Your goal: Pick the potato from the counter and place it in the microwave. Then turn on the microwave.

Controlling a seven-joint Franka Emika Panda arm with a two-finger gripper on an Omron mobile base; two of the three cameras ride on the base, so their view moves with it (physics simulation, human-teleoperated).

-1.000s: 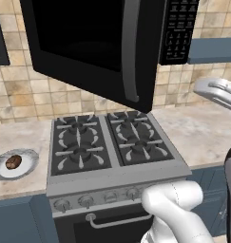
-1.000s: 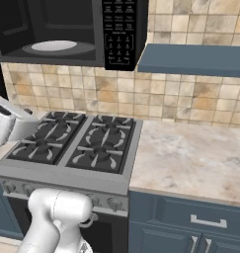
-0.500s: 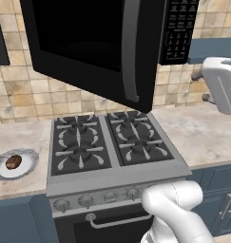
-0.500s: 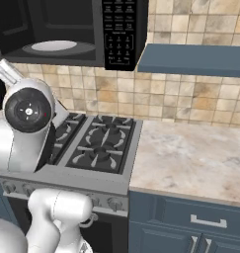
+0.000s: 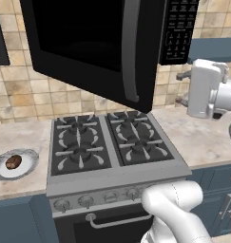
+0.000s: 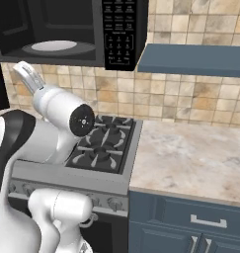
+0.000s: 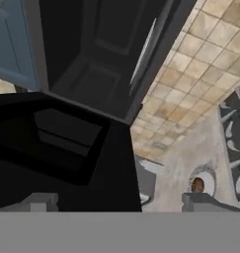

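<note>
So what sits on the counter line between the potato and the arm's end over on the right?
In the left base view the black gas stove spans that stretch. The potato lies on a plate left of it.

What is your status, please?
Jaws open, empty. Potato on a white plate on the counter, left of the stove. Microwave door open, jutting over the stove.

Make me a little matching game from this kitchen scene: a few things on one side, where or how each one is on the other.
Things:
1. potato
2. microwave door
3. turntable
4. gripper

Descriptions:
A. swung open above the stove
B. open, holding nothing
C. on a small plate on the counter, left of the stove
D. white, inside the microwave

Pairs: 1-C, 2-A, 3-D, 4-B
</note>
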